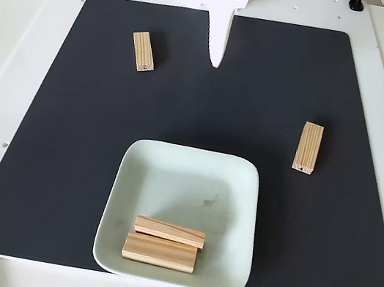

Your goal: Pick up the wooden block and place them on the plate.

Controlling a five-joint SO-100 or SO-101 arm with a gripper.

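two blocks [163, 242] on plate [171, 177], two on mat [204, 116]

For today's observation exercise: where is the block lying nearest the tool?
In the fixed view, that wooden block lies upper left on the black mat, left of the tool.

— What is carrying everything here?

— A white table [12, 67] is bearing a black mat [205, 109] that is covering most of its top.

— And what is lying on the mat?

— The plate [243, 190] is sitting near its front edge. One wooden block [143, 51] is lying toward the back left, another wooden block [308, 148] at the right, both well apart from the plate.
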